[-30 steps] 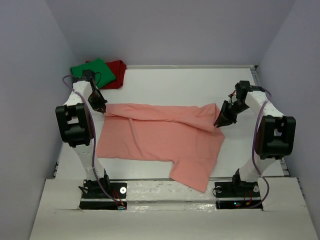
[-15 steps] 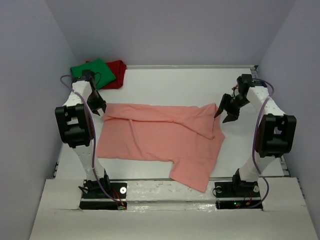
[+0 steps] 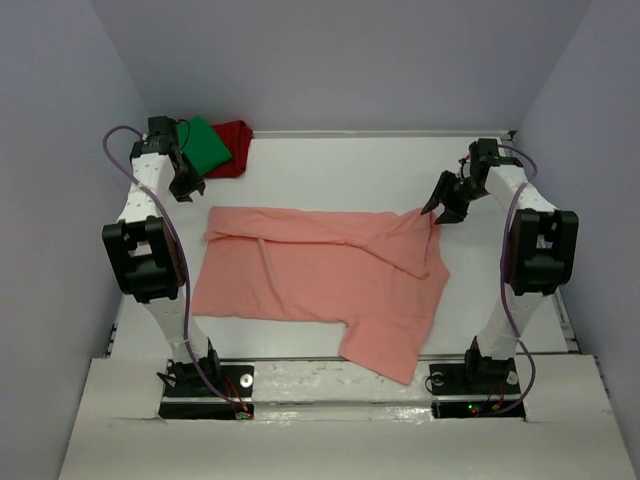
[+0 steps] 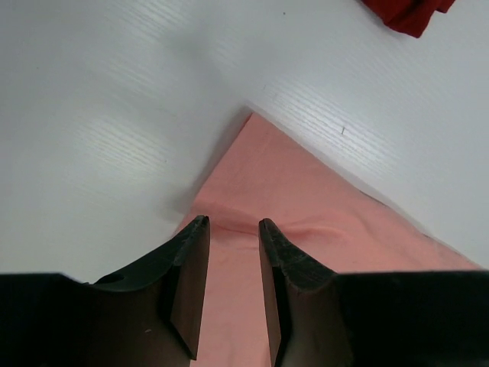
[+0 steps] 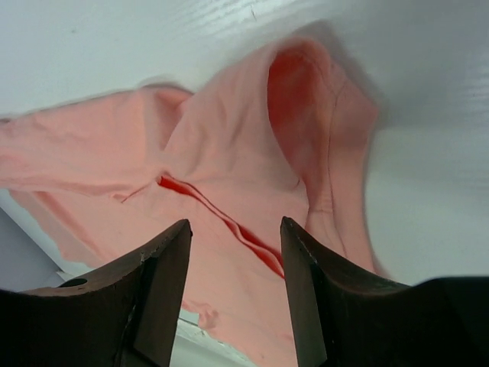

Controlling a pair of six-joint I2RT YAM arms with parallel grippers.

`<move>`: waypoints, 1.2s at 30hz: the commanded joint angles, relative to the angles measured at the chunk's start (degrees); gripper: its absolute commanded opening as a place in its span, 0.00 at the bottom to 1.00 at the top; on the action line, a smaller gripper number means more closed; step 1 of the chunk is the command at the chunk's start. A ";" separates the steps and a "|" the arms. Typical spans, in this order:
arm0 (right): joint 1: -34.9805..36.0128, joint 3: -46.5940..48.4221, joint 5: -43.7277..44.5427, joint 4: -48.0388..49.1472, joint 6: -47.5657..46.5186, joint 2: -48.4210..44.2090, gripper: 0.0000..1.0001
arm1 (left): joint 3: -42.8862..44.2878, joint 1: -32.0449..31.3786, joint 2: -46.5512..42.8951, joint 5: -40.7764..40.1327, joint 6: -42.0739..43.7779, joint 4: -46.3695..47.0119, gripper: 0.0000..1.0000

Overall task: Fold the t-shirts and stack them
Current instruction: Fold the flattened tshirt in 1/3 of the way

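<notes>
I see a white table (image 3: 330,170): salmon-pink tee (image 3: 310,275) spread mid-table, rumpled; green tee (image 3: 208,143) overlapping dark red tee (image 3: 235,138), far-left corner.

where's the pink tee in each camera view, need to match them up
Top external: the pink tee lies spread across the middle of the table.
Left wrist: one corner of it fills the lower centre and right.
Right wrist: a rumpled, raised fold of it runs across the middle.
Shared landmark: the white table shows bare beside the tee in all three.
</notes>
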 commanded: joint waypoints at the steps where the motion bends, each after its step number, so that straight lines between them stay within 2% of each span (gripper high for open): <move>1: -0.40 3.69 -0.60 5.70 -0.11 2.01 0.56 | -1.13 0.12 -0.06 4.23 2.13 3.96 0.42; 10: -0.40 8.18 -0.60 8.96 -0.02 7.72 0.57 | -4.57 0.12 3.63 10.91 3.37 12.49 0.41; 25: -0.40 7.48 -0.16 11.68 0.15 12.56 0.55 | 0.09 -0.76 7.86 12.32 4.24 9.86 0.41; 26: -0.40 7.22 -0.25 12.03 0.15 12.65 0.52 | 0.18 -0.76 7.86 12.32 4.33 9.77 0.41; 27: -0.40 7.04 -0.34 12.12 0.15 12.73 0.44 | 0.27 -0.76 7.86 12.40 4.25 9.77 0.41; 28: -0.40 6.95 -0.16 12.30 0.15 12.82 0.17 | 0.35 -0.84 8.03 12.40 4.25 9.69 0.41; 29: -0.40 6.95 0.10 12.30 0.24 12.91 0.05 | 0.44 -0.84 8.12 12.49 4.25 9.69 0.41; 30: -0.40 7.30 0.45 12.39 0.33 13.26 0.00 | 0.53 -0.93 8.47 12.49 4.33 9.51 0.41; 36: -0.40 8.44 0.19 12.30 0.24 14.14 0.00 | 0.71 -1.64 10.31 13.28 4.51 9.16 0.41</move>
